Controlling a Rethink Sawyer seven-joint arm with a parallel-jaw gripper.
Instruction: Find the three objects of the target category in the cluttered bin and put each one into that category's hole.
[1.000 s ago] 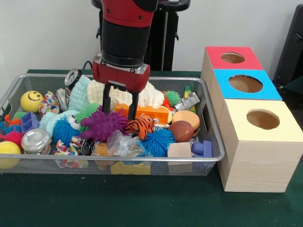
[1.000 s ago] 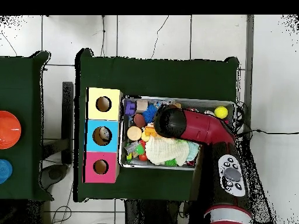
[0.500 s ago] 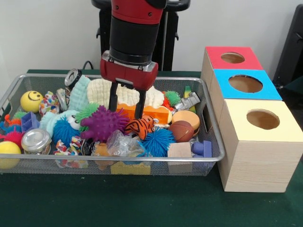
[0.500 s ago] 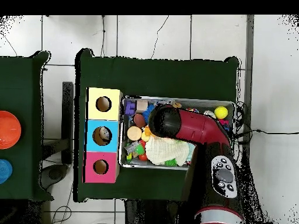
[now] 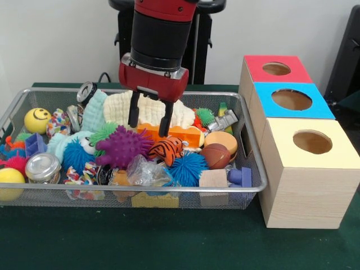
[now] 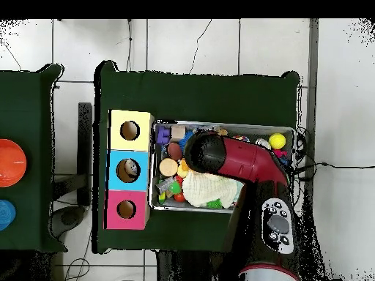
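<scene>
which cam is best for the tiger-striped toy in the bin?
Front view. The tiger-striped toy lies in plain sight there among the spiky balls, just below the open gripper. In the overhead view the arm covers that part of the bin, so it cannot be made out.

arm (image 5: 160, 34): red shell, black cylindrical wrist | gripper (image 5: 149, 119): red base, two slim black fingers (image 5: 134, 112)

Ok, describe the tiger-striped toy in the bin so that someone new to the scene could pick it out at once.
Start from the wire mesh bin left of the three boxes. Near its middle, below the open gripper, lies the tiger-striped toy, between the purple spiky ball and the brown ball. It is the only orange thing with black stripes; its neighbours are plain coloured.
</scene>
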